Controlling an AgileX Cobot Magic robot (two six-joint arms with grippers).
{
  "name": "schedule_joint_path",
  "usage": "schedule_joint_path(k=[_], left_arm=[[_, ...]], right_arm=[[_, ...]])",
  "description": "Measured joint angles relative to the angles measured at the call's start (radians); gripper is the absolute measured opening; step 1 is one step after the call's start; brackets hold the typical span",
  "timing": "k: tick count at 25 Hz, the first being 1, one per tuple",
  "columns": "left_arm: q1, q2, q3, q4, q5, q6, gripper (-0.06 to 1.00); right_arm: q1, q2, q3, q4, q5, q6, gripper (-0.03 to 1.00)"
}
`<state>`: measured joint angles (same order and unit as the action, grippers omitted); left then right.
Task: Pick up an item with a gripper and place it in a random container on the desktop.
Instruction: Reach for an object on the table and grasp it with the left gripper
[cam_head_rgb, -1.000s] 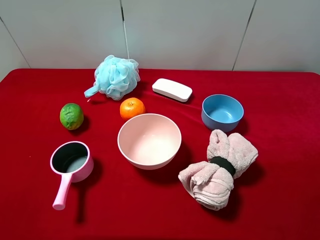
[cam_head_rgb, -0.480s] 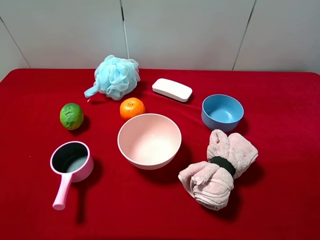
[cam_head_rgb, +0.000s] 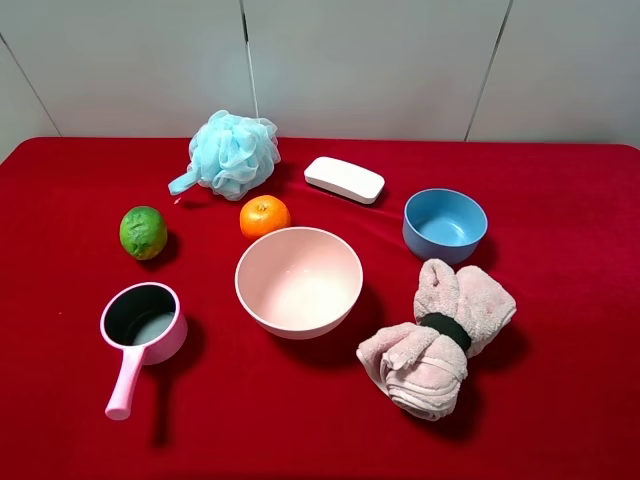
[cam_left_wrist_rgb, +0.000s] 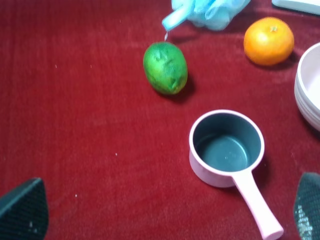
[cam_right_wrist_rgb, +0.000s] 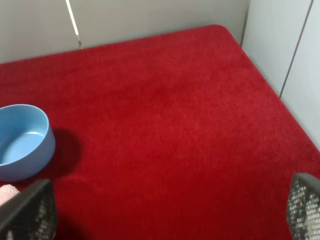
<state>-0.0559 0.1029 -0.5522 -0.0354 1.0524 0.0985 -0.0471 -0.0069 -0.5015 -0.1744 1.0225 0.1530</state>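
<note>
My left tool (cam_left_wrist_rgb: 165, 211) gapes wide and empty; the lime (cam_left_wrist_rgb: 165, 68) lies left of the bowl (cam_head_rgb: 299, 281); right tool (cam_right_wrist_rgb: 165, 210) likewise.

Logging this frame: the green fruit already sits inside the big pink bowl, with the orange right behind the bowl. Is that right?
Not quite. The green fruit is not inside the pink bowl, which is empty. It lies on the red cloth, off to the bowl's left, as the exterior high view shows. The orange does sit right behind the bowl.
</note>
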Motion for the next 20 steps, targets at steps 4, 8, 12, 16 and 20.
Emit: schedule_joint_path(k=[4, 8, 12, 16, 20], left_arm=[[0.0, 0.125, -0.046, -0.001, 0.0, 0.0, 0.97], [0.0, 0.263, -0.104, -0.001, 0.0, 0.0, 0.97], [0.0, 0.399, -0.169, 0.0, 0.0, 0.0, 0.96], [0.0, 0.55, -0.229, 0.0, 0.002, 0.0, 0.96], [0.0, 0.691, -0.273, 0.003, 0.011, 0.0, 0.96]], right_arm=[[0.0, 0.0, 0.0, 0.0, 0.0, 0.0, 0.69], [0.0, 0.0, 0.0, 0.0, 0.0, 0.0, 0.69], [0.0, 0.0, 0.0, 0.0, 0.0, 0.0, 0.69], [0.0, 0.0, 0.0, 0.0, 0.0, 0.0, 0.69], [0.0, 0.0, 0.0, 0.0, 0.0, 0.0, 0.69]])
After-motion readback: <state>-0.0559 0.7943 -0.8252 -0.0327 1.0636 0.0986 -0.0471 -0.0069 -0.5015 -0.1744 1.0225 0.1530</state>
